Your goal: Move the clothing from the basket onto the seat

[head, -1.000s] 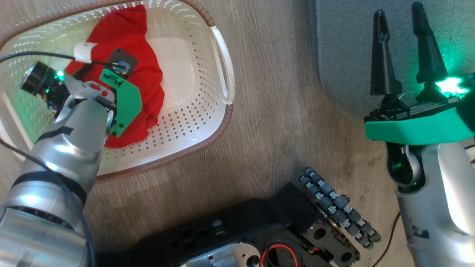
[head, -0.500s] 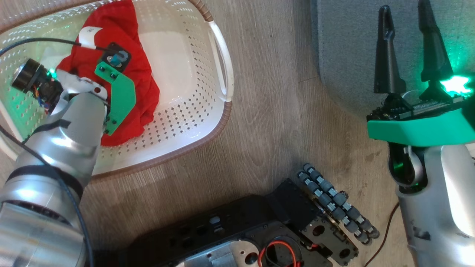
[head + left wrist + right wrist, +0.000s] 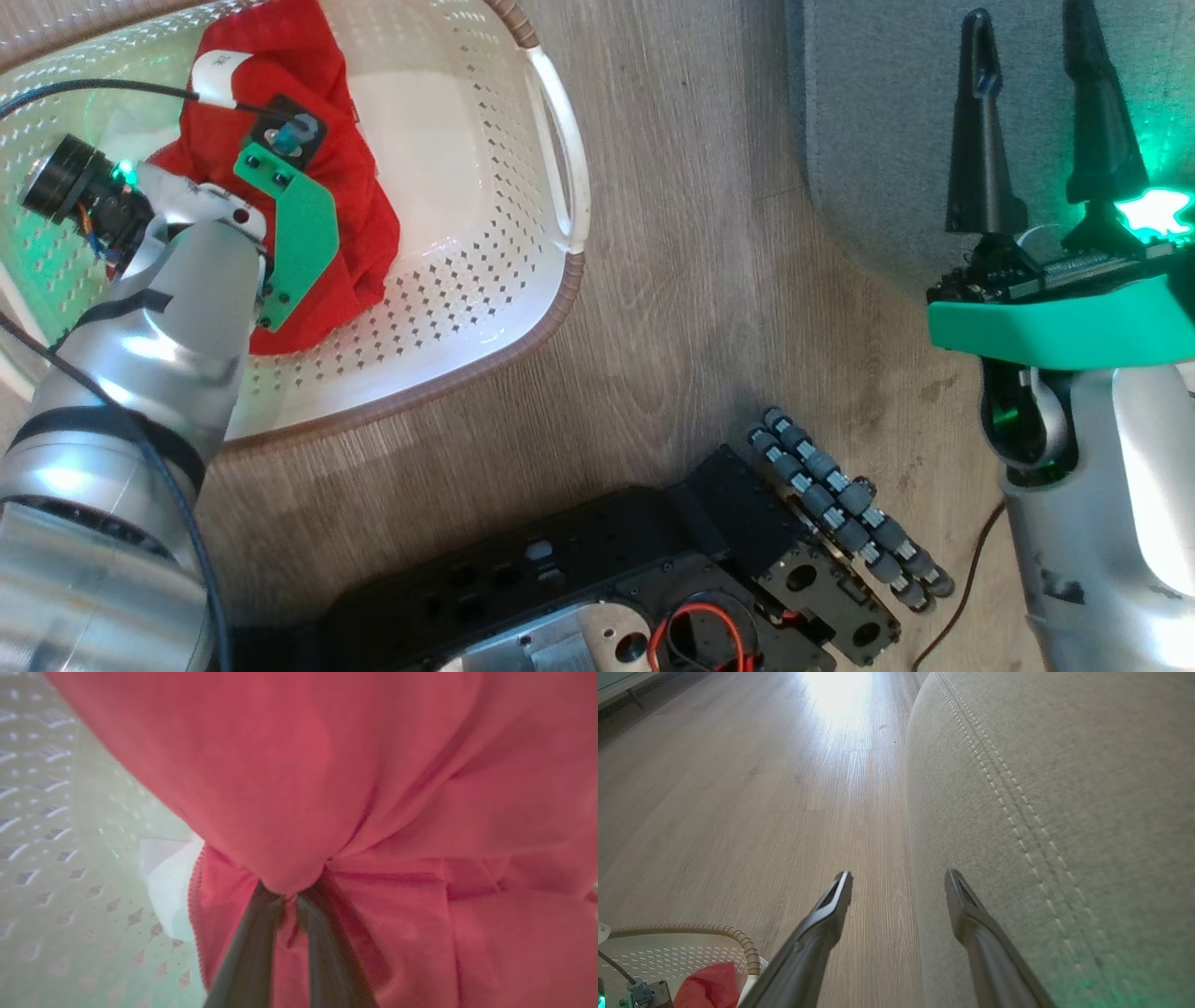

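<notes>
The cream basket (image 3: 485, 280) stands on the floor at the upper left. Inside it lies the red clothing (image 3: 350, 201). My left arm (image 3: 177, 299) reaches down into the basket over the clothing. In the left wrist view my left gripper (image 3: 290, 896) is shut on a bunched fold of the red clothing (image 3: 327, 788), beside the basket's perforated wall (image 3: 51, 858). My right gripper (image 3: 1027, 14) stands open over the edge of the grey seat (image 3: 878, 121), nothing between its fingers (image 3: 836, 905). The seat's stitched seam (image 3: 999, 793) runs ahead.
Wooden floor (image 3: 700, 280) separates the basket from the seat. My black base with grey rollers (image 3: 840, 513) fills the bottom middle. A red cable (image 3: 971, 597) trails at the lower right. The basket's white handle (image 3: 560, 140) faces the seat.
My left gripper has closed on the red clothing, which is now gathered. The right gripper has barely moved.
</notes>
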